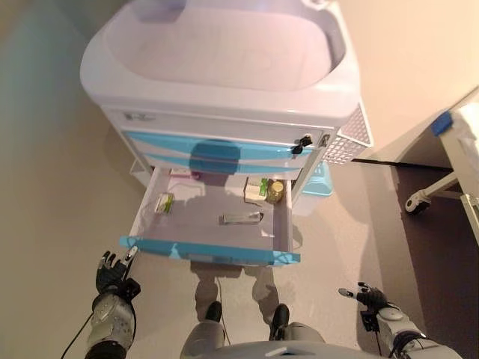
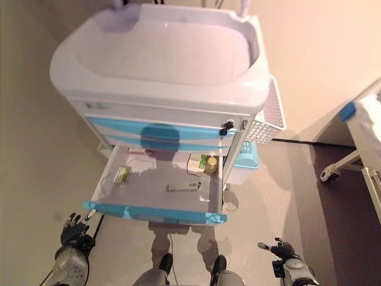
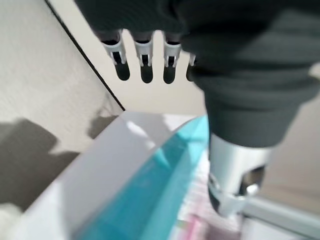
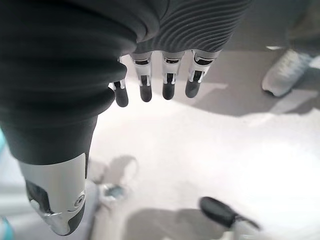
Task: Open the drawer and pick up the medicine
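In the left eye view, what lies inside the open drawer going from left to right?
Small green packet → clear flat package → green-and-white box → small yellow jar.

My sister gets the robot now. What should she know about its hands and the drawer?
Left hand: open, empty, at the near left corner of the drawer.
Right hand: open, empty, low on the right, away from the cart.
Drawer: pulled out already. Inside lie a small yellow bottle, a white and green box, a green packet and a clear flat pack.
Left to do: reach in and pick up the medicine.
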{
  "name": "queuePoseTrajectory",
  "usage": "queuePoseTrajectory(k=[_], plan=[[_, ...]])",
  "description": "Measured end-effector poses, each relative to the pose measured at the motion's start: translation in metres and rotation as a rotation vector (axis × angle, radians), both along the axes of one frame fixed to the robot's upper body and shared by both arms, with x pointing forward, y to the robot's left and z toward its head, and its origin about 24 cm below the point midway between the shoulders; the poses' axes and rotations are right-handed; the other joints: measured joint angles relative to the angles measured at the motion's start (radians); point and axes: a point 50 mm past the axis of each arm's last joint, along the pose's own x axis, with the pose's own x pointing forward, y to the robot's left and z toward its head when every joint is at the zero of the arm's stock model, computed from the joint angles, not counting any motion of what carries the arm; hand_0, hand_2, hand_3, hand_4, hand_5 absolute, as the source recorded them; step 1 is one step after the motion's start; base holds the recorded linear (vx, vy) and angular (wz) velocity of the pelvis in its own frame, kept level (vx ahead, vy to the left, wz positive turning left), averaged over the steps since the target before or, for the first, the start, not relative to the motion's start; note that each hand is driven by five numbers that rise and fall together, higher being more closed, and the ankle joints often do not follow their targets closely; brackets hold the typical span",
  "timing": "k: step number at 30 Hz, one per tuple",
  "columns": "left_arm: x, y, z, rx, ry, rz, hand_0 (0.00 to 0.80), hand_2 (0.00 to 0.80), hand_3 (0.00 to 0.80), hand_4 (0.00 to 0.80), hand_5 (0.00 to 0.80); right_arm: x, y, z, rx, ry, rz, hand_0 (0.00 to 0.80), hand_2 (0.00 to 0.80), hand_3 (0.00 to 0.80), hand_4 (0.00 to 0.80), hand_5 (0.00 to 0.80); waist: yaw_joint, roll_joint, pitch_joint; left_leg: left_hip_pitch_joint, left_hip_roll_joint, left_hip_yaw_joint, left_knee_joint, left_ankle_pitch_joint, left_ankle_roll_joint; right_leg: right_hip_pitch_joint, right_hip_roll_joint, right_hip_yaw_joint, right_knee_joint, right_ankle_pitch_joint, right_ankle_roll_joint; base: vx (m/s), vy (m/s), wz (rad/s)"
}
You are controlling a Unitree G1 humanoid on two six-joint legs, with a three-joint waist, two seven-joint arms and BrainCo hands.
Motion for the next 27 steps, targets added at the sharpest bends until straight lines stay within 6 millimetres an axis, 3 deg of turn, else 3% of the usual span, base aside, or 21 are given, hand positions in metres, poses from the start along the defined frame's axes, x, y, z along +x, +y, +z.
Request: queuePoseTrajectory(k=[5,13,14,21,27], plan=[[-0.028,-0.004,-0.020,0.016,0.204,-0.069,0.000,0.000,0.000,0.000,0.000,0.008,-0.006,0.010,-0.008,-0.089,-0.033,0.000,0.000,0.000,0.000,0.000,-0.029,0.000,-0.034,0.085,-0.008,0.047,-0.059,0.006,0.014,0.091,0.000,0.029,-0.121,0.060,0.014,0.113,0.065,-0.35],[-0.065,-0.021,-0.042,-0.036,0.435,-0.238,0.000,0.000,0.000,0.000,0.000,0.053,0.005,0.044,0.008,-0.339,0.044,0.000,0.000,0.000,0.000,0.000,-0.050,-0.009,-0.066,0.152,-0.010,0.110,-0.120,0.015,0.021,0.106,0.007,0.090,-0.128,0.075,0.017,0.047,0.056,-0.22],[-0.069,-0.022,-0.044,-0.042,0.461,-0.259,0.000,0.000,0.000,0.000,0.000,0.062,0.010,0.056,0.012,-0.408,0.077,0.000,0.000,0.000,0.000,0.000,-0.052,-0.008,-0.066,0.163,-0.009,0.118,-0.131,0.019,0.023,0.106,0.007,0.099,-0.128,0.076,0.019,0.016,0.034,-0.16],[-0.075,-0.026,-0.046,0.010,0.544,-0.387,0.000,0.000,0.000,0.000,0.000,0.097,0.033,0.104,0.037,-0.661,0.208,0.000,0.000,0.000,0.000,0.000,-0.049,-0.009,-0.062,0.178,-0.014,0.139,-0.148,0.025,0.029,0.104,0.002,0.118,-0.128,0.081,0.025,0.003,0.029,-0.09],[-0.081,-0.026,-0.047,0.021,0.574,-0.415,0.000,0.000,0.000,0.000,0.000,0.111,0.056,0.136,0.069,-0.811,0.340,0.000,0.000,0.000,0.000,0.000,-0.045,-0.033,-0.042,0.178,-0.009,0.139,-0.149,0.029,0.028,0.103,0.003,0.118,-0.129,0.081,0.025,0.000,0.000,0.00]])
